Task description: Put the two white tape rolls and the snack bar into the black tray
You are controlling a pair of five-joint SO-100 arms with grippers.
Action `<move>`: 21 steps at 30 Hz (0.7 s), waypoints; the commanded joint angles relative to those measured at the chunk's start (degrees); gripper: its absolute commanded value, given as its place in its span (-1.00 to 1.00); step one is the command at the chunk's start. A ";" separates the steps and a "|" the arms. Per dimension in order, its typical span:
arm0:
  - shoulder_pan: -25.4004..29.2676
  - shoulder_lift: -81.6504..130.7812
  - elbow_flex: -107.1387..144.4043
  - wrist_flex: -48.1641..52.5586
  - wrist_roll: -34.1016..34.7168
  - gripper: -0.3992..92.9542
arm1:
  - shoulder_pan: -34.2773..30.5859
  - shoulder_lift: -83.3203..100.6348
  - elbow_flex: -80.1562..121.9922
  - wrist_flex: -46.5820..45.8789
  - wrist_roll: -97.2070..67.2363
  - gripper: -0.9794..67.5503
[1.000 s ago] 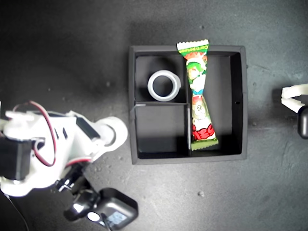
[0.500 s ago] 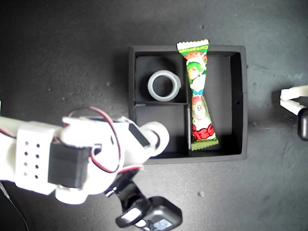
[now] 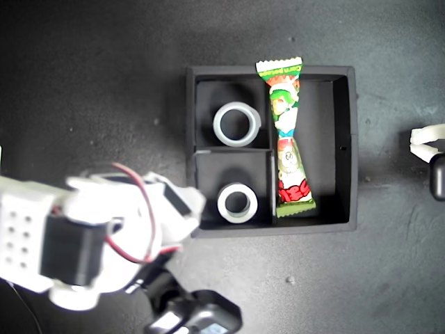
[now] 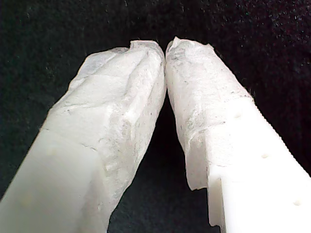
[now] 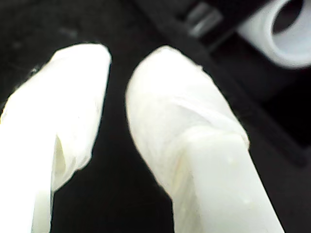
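Note:
The black tray (image 3: 352,146) sits mid-scene in the exterior view. One white tape roll (image 3: 237,124) lies in its far small compartment and the other white tape roll (image 3: 238,202) in its near small compartment. The snack bar (image 3: 287,139) lies lengthwise in the long compartment, its top end over the wall. My second arm (image 3: 118,240) hovers at the tray's near corner on the exterior view's left. My second gripper (image 5: 116,63) is open and empty, with a tape roll (image 5: 274,34) just beyond it. My first gripper (image 4: 165,48) is shut on nothing, at the exterior view's right edge (image 3: 423,142).
Everything rests on a dark matte surface (image 3: 97,83). A black camera block (image 3: 208,320) of the second arm hangs at the exterior view's bottom edge. Part of the first arm's dark body (image 3: 438,177) shows at the exterior view's right edge.
The second arm swung over the tray's near small compartment, then drew back toward the exterior view's left. The second tape roll now lies in that compartment. The first gripper barely moved.

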 commanded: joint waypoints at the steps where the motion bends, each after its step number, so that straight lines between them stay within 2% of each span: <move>1: -4.13 22.76 22.24 -2.72 -2.29 -0.99 | 0.44 3.43 -0.79 2.11 3.52 -0.99; 6: -8.26 50.71 57.48 -14.15 -2.20 -0.99 | 1.58 20.57 9.93 3.43 4.04 -0.99; 8: -8.70 58.71 68.03 -16.79 -3.16 -0.99 | 1.85 24.08 10.37 8.53 3.96 -0.99; 16: -7.56 79.63 92.90 -19.78 -7.21 -0.99 | 1.58 24.17 10.37 18.02 2.11 -0.99; 21: -6.24 92.46 101.60 -16.52 -8.61 -0.99 | -0.18 24.17 10.46 23.64 1.93 -0.98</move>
